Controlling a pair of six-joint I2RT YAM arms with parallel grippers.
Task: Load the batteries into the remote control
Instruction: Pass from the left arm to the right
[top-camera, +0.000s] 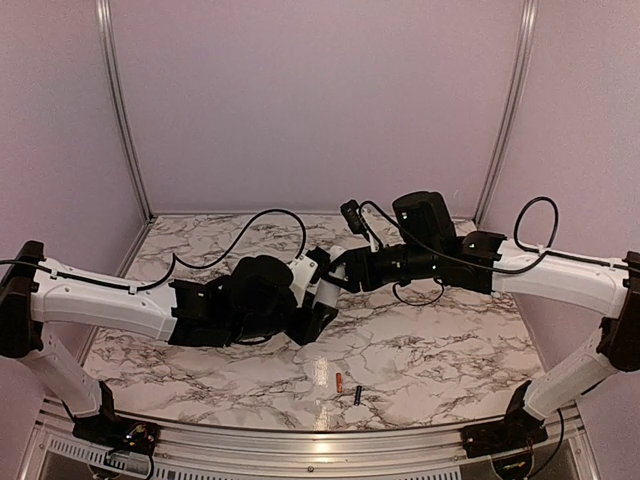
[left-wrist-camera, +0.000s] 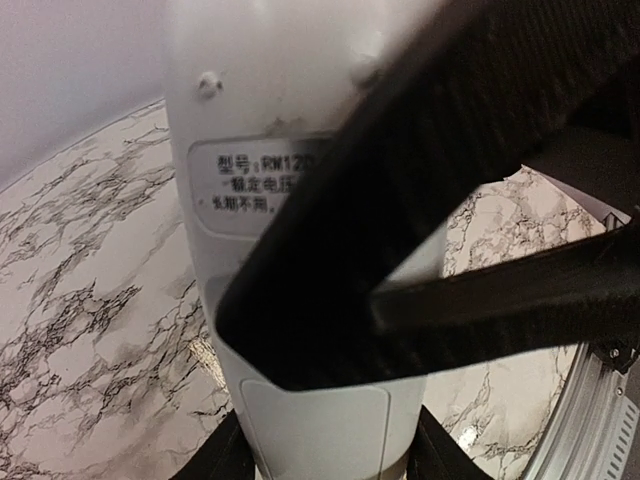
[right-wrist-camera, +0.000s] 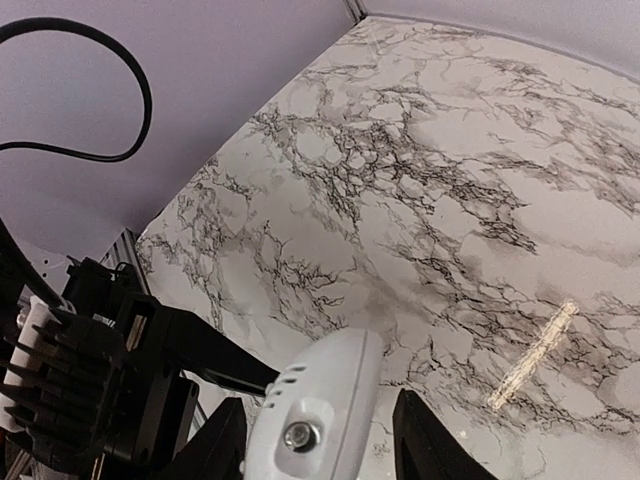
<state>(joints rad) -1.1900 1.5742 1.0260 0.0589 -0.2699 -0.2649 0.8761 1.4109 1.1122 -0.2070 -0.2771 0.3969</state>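
White arm links (top-camera: 100, 300), black joints (top-camera: 250, 295), looping black cables (right-wrist-camera: 145, 100), black fingers (right-wrist-camera: 420, 445)

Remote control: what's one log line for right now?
remote control: held up, back showing | left hand: holding it | right hand: around its end, grip unclear | batteries: on table

The remote control (left-wrist-camera: 240, 110) is smooth white plastic with a slight sheen; the table (right-wrist-camera: 450, 180) is glossy marble-patterned.
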